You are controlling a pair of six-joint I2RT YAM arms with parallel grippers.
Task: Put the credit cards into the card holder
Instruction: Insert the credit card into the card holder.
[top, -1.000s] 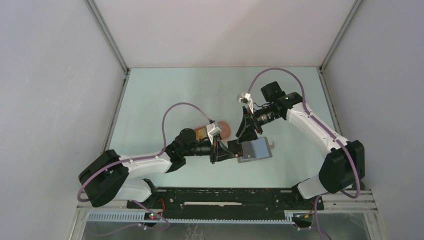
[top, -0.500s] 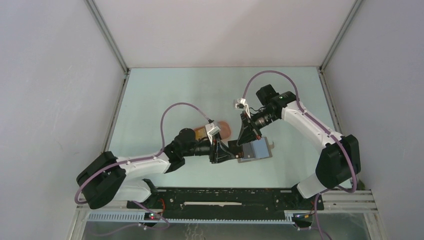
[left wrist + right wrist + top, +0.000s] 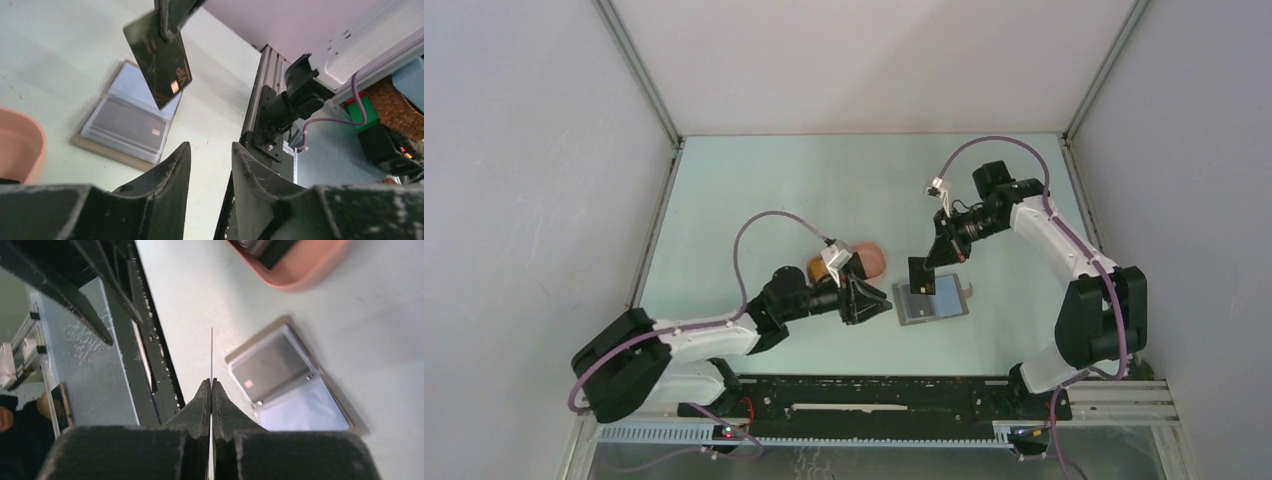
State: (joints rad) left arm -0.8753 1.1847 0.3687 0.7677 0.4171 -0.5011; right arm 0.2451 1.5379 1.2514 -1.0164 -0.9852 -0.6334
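The card holder [image 3: 944, 300] lies open and flat on the table, one half dark grey and one half blue-grey; it also shows as the card holder [image 3: 127, 122] and the card holder [image 3: 287, 380]. My right gripper [image 3: 931, 260] hangs just above its left half, shut on a dark credit card [image 3: 921, 276]. In the left wrist view that credit card [image 3: 157, 60] hangs tilted, corner down, over the holder. In the right wrist view the credit card [image 3: 211, 352] is edge-on in my right gripper [image 3: 211, 381]. My left gripper [image 3: 882, 302] is open and empty, just left of the holder; the left gripper [image 3: 210, 145] points past the holder's near edge.
A peach-orange oval tray [image 3: 872, 258] sits behind my left wrist, left of the holder; the tray [image 3: 300, 275] has something dark inside. The black base rail [image 3: 874, 395] runs along the near table edge. Grey walls close in the table on three sides.
My left gripper opened, let go of the dark card and stayed beside the holder. My right gripper shut on the card and moved it to the right, over the holder.
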